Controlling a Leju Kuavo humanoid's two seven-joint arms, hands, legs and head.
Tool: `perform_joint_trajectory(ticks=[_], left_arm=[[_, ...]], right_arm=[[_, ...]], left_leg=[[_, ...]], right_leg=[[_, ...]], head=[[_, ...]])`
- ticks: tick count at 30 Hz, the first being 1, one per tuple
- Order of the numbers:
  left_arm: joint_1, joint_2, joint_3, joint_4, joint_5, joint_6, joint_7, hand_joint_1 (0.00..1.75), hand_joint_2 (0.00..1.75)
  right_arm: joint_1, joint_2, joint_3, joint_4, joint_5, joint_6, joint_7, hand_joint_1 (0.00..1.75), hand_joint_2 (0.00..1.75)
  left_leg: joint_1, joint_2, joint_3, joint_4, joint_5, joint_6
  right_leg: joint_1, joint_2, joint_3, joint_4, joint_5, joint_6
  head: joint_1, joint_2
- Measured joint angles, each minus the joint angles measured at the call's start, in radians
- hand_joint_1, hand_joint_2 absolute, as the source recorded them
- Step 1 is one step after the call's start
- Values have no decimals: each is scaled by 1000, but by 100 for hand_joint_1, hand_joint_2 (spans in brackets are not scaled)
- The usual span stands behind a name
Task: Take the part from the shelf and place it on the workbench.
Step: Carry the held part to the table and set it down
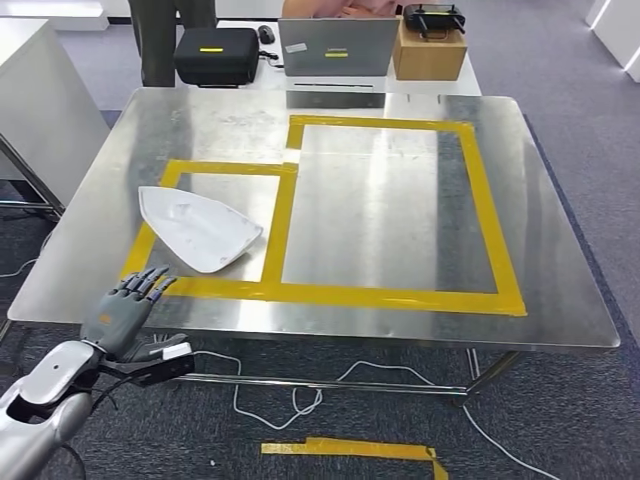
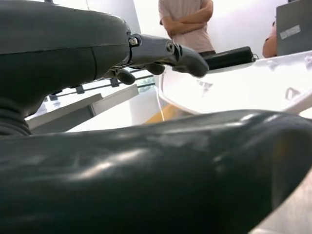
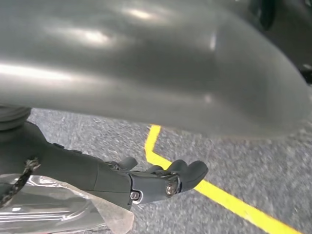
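**On the table: white part lying in the smaller taped box**

On the steel table, a white shell-shaped part is seen lying flat inside the smaller of two boxes marked out in yellow tape. The part's pointed end is turned away from the larger box, and its broader end lies just beside the strip of tape shared by both boxes. The part is touched by nothing.

The left hand is held at the table's near edge, close to the part but apart from it. Its fingers are stretched out and spread, reaching just over the table's edge toward the part, and nothing is held in them. In the left wrist view the same hand is seen with the part lying a little beyond its fingertips.

The right hand is shown over grey carpet crossed by a yellow floor line. Its fingers are lightly curled with nothing visibly between them; whether they are closed cannot be told.

Beyond the table's far edge, a black case, a laptop and a cardboard box are set on a second surface, and a person with folded arms is seen standing behind it.
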Motion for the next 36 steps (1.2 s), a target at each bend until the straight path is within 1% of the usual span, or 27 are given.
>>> perform_joint_trajectory(ticks=[1, 2, 3, 4, 6, 7, 9, 11, 12, 14, 16, 17, 18, 19, 21, 23, 24, 26, 27, 28, 30, 31, 32, 33, 34, 35, 36], left_arm=[[1, -1, 0, 0, -1, 0, 0, 0, 0], [3, -2, 0, 0, -3, 0, 0, 0, 0], [4, -2, 0, 0, -5, -1, 1, 0, 0], [4, -2, 0, 0, -7, -1, 1, 0, 0], [5, -1, 1, 0, -8, -2, 3, 0, 0], [5, -1, 2, 0, -8, -2, 4, 0, 0], [4, 0, 4, 0, -9, -3, 5, 0, 0], [5, 1, 6, 1, -10, -6, 8, 0, 0], [7, 3, 7, 1, -10, -8, 10, 0, 0], [10, 7, 9, 4, -13, -16, 15, 0, 0], [15, 8, 10, 8, -17, -23, 21, 0, 0], [20, 8, 10, 11, -18, -28, 25, 0, 0], [27, 8, 10, 14, -19, -33, 29, 0, 0], [34, 8, 10, 17, -19, -38, 32, 0, 0], [46, 8, 13, 23, -20, -50, 42, 0, 0], [57, 8, 20, 28, -20, -65, 57, 0, 0], [65, 8, 24, 33, -20, -72, 63, 0, 0], [85, 6, 32, 52, -21, -89, 72, 0, 0], [96, 4, 34, 63, -20, -97, 72, 0, 0], [106, 2, 35, 74, -16, -104, 72, 0, 0], [132, -7, 37, 91, -2, -122, 71, 0, 0], [147, -14, 37, 99, 9, -132, 72, 0, 0], [164, -22, 37, 109, 24, -145, 75, 0, 0], [183, -32, 36, 121, 40, -157, 82, 0, 0], [200, -41, 34, 135, 57, -166, 91, 0, 0], [217, -52, 31, 151, 75, -177, 101, 0, 0], [232, -63, 27, 168, 93, -185, 113, 0, 0]], right_arm=[[0, -1, 2, 0, -2, -1, 0, 0, 0], [-1, -2, 5, 0, -5, -1, 0, 0, 0], [-1, -4, 6, 0, -7, -2, 0, 0, 0], [-2, -6, 8, 0, -11, -4, 0, 0, 0], [-5, -10, 11, 0, -16, -7, 0, 0, 0], [-7, -12, 13, 0, -20, -9, 0, 0, 0], [-11, -14, 20, 0, -29, -13, -1, 0, 0], [-11, -15, 30, 0, -39, -17, -1, 0, 0], [-11, -15, 36, 0, -44, -19, 0, 0, 0], [-13, -18, 45, 0, -56, -25, 0, 0, 0], [-14, -21, 52, 0, -67, -32, 0, 0, 0], [-14, -23, 56, 0, -72, -34, 0, 0, 0], [-15, -24, 60, 0, -77, -36, 0, 0, 0], [-15, -24, 64, 0, -82, -38, 0, 0, 0], [-15, -25, 74, 0, -91, -43, 1, 0, 0], [-16, -26, 82, -3, -101, -49, 3, 0, 0], [-17, -28, 87, -5, -105, -52, 4, 0, 0], [-17, -32, 98, -8, -114, -57, 5, 0, 0], [-17, -36, 103, -8, -118, -59, 6, 0, 0], [-16, -38, 107, -9, -122, -61, 6, 0, 0], [-17, -43, 116, -10, -129, -65, 8, 0, 0], [-17, -44, 120, -12, -133, -68, 9, 0, 0], [-18, -46, 123, -14, -139, -71, 10, 0, 0], [-18, -48, 126, -16, -146, -74, 11, 0, 0], [-17, -51, 129, -18, -153, -78, 13, 0, 0], [-17, -54, 131, -20, -160, -81, 13, 0, 0], [-18, -57, 134, -22, -168, -83, 13, 0, 0]], left_leg=[[-1, 0, -15, 1, 11, 2], [-3, 0, -29, 2, 21, 2], [-4, -1, -43, 3, 31, 1], [-5, -1, -56, 5, 39, -1], [-7, -2, -77, 12, 53, -8], [-8, -2, -86, 17, 60, -12], [-10, -1, -97, 22, 76, -21], [-8, -2, -103, 22, 86, -32], [-7, -3, -109, 31, 72, -38], [-2, -3, -135, 107, -11, -50], [2, -3, -167, 236, -104, -58], [4, -3, -173, 288, -123, -61], [6, -3, -164, 311, -121, -62], [7, -2, -138, 297, -101, -62], [8, -2, -41, 176, -57, -57], [5, -2, 48, 40, -53, -47], [2, -2, 67, 6, -60, -41], [-1, -1, 65, -9, -54, -29], [-1, 0, 58, -11, -44, -22], [0, 2, 49, -13, -34, -13], [2, 5, 26, -16, -12, -1], [1, 5, 11, -15, -2, 2], [0, 5, -3, -14, 8, 2], [-1, 6, -18, -12, 18, 2], [-2, 6, -32, -10, 27, 1], [-2, 6, -45, -7, 35, -1], [-2, 6, -57, -3, 41, -3]], right_leg=[[0, 0, -14, 62, -33, 1], [0, 0, -16, 104, -43, 2], [0, 0, -4, 115, -32, 1], [0, 0, 27, 87, -4, 0], [1, 2, 130, -50, 40, -6], [2, 3, 178, -122, 45, -8], [5, 6, 219, -197, 34, -12], [4, 4, 203, -201, 44, -22], [3, 1, 196, -200, 53, -31], [0, -3, 178, -201, 75, -45], [2, -6, 157, -200, 95, -49], [2, -7, 142, -198, 106, -49], [3, -8, 127, -195, 115, -48], [3, -8, 111, -191, 123, -47], [3, -8, 83, -181, 138, -43], [6, -9, 67, -174, 151, -35], [6, -9, 62, -173, 159, -29], [4, -8, 57, -176, 173, -15], [3, -6, 53, -173, 170, -8], [3, -4, 43, -156, 147, -4], [2, 0, 8, -63, 56, 2], [2, 1, -13, 9, 6, 5], [2, 1, -26, 75, -27, 6], [2, 1, -27, 119, -36, 7], [2, 1, -12, 130, -24, 7], [2, 1, 22, 101, 5, 6], [2, 2, 72, 41, 35, 5]], head=[[1, 0], [1, 0], [1, 0], [1, 0], [1, 0], [0, 0], [0, 0], [1, 0], [1, 0], [-1, 0], [-3, 0], [-3, 0], [-3, 0], [-3, 0], [-3, 0], [-2, 0], [-2, 0], [-2, 0], [-2, 0], [-1, 0], [3, 0], [4, 0], [5, 0], [5, 0], [5, 0], [5, 0], [5, 0]])
